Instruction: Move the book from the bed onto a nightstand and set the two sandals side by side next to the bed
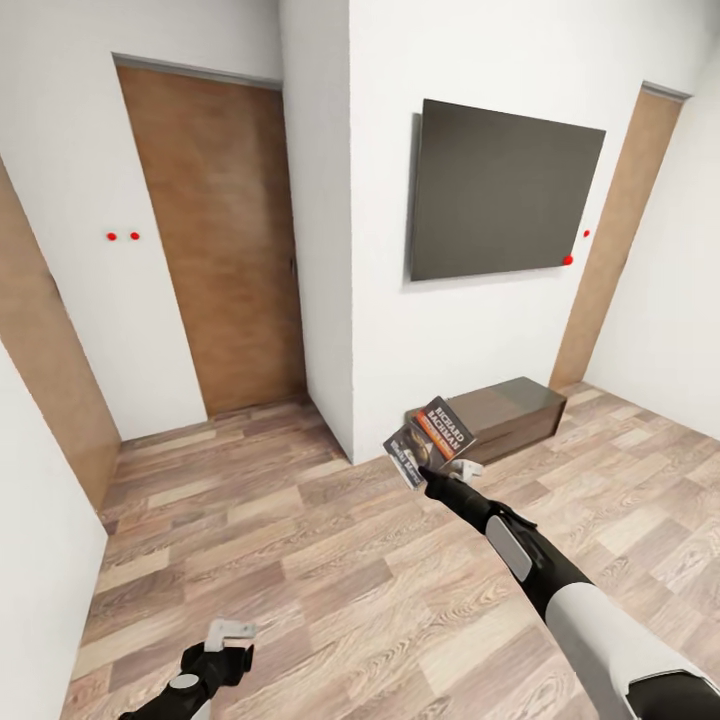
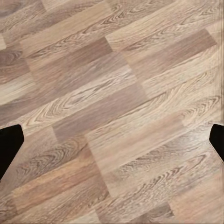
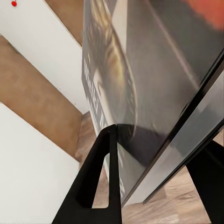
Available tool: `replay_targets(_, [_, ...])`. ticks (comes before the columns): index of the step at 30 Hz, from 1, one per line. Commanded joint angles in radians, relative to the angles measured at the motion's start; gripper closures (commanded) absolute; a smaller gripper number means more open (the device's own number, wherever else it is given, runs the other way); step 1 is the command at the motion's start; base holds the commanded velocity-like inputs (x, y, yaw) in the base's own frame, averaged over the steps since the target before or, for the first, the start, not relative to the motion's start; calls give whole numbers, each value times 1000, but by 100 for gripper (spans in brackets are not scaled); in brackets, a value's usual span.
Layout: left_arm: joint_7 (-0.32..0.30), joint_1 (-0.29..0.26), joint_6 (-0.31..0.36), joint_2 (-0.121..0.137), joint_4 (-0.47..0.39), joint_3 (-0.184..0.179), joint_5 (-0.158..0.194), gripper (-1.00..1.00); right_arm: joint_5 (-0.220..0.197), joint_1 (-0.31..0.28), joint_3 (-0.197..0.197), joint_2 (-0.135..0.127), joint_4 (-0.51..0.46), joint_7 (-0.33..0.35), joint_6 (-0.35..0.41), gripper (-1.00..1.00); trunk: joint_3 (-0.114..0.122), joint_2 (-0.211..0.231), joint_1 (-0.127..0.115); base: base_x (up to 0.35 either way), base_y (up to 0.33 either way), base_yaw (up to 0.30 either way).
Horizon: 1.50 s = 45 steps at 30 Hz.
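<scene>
Home interior, simulator-rendered | white walls (image 1: 480, 340) | light wood-plank floor (image 1: 330, 590) | three plain wooden doors, two at left (image 1: 215, 240), one at far right (image 1: 615, 235) | dark flat screen (image 1: 505, 190) mounted on wall, like a television | long low dark wooden cabinet (image 1: 510, 415) set against wall beneath screen

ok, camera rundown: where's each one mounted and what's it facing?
Head: on the head, looking down at wood floor, doors, wall TV; both arms show, right pincer holding the book.
Left wrist: by the left pincer, facing the floor; dark fingertips at the edges.
Right wrist: along the right pincer, fingers clamping the book.
Shared: book, floor.
</scene>
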Motion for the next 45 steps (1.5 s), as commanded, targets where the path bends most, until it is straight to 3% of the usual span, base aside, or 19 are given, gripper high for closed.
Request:
replay_targets(1, [5,-1,-3,1,0,-9,7,-100,-13,-1,4,-1,-1,1,6,100,-2,-2,1,339,0,-273])
replay_targets(20, [5,0,-4,-6,2,-9,-12,-100,-15,1,1,-8,-2,11,7,100,7,-2,1,339,0,-271])
replay_targets(26, [5,1,-4,-7,2,-10,-16,-100,-43,44,-66,-20,-4,18,7,100,10,-2,1,316,0,-270])
replay_targets(31, [5,1,-5,-7,1,-10,-17,-100,-56,68,-124,-23,-6,75,8,100,14,-2,1,237,0,-270])
replay_targets(36, [5,1,-5,-7,1,-10,-17,-100,-61,96,-146,-24,-6,123,10,100,17,-2,1,184,0,-271])
replay_targets(45, [5,2,-6,-8,1,-11,-17,-100,-66,147,-158,-24,-5,140,11,100,23,-2,1,159,0,-272])
